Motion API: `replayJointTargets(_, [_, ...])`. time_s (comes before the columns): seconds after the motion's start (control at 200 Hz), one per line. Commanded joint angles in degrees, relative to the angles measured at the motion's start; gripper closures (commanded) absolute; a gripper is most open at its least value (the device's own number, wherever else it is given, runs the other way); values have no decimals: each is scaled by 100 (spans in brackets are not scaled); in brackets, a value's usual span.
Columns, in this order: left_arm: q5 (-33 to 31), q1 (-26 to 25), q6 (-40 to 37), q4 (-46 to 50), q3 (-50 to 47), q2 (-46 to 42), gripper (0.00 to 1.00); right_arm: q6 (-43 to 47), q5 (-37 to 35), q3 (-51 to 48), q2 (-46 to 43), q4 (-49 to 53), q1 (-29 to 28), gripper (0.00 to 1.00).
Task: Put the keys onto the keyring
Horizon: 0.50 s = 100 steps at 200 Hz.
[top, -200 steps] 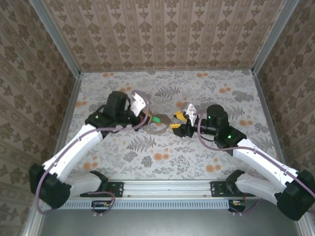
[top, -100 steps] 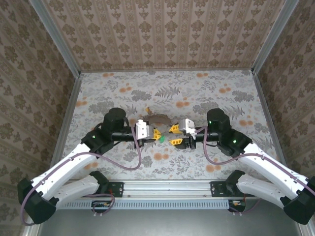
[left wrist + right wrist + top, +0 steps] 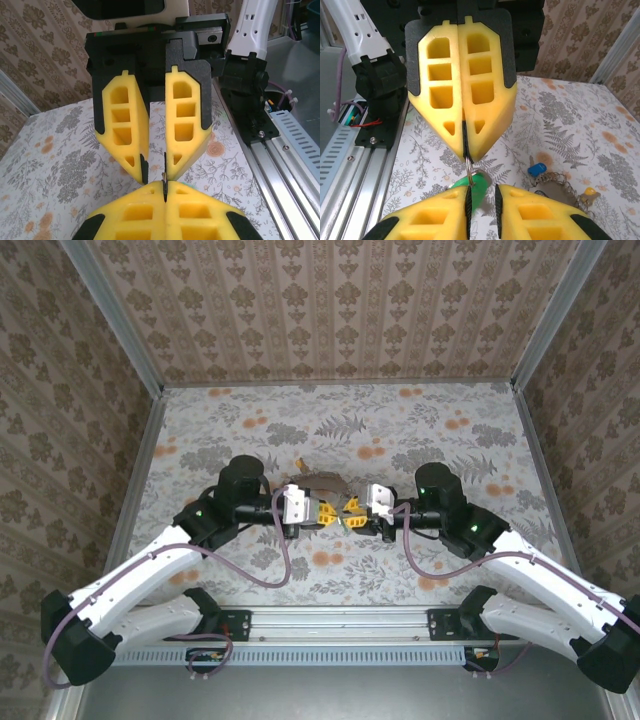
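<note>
Green key (image 3: 477, 192), pinched by left jaws, hangs between narrowly parted right jaws.

The left gripper (image 3: 466, 150), pinching the green key (image 3: 474, 192), has risen a little over the middle of the table (image 3: 450, 560). The right gripper (image 3: 156, 172) has turned to meet it tip to tip. The right gripper's jaws have narrowed from wide apart to a slim gap.

Both arms reach inward over the flowered table (image 3: 450, 410), the left gripper (image 3: 325, 512) and right gripper (image 3: 352, 516) meeting tip to tip. Just behind them is what looks like the keyring (image 3: 318, 480), a brownish loop.
</note>
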<state>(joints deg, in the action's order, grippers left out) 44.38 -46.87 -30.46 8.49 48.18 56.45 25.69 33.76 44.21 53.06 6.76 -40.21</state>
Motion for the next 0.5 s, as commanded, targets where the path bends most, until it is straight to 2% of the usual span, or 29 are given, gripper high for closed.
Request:
replayJointTargets(0.0, [188, -60, 1, -181, 179, 62, 100, 79, -185, -49, -122, -29, -43, 77])
replayJointTargets(0.26, [150, -77, 24, -218, 220, 208, 100, 55, -129, -158, -164, -237, -57, 75])
replayJointTargets(0.365, [159, -80, 40, -251, 235, 274, 100, 84, -100, -168, -164, -259, -66, 79])
replayJointTargets(0.41, [172, -77, 54, -288, 235, 305, 100, 93, -103, -177, -155, -264, -66, 84])
replayJointTargets(0.495, [203, -81, 111, -386, 213, 356, 100, 166, -139, -167, -137, -194, -66, 98])
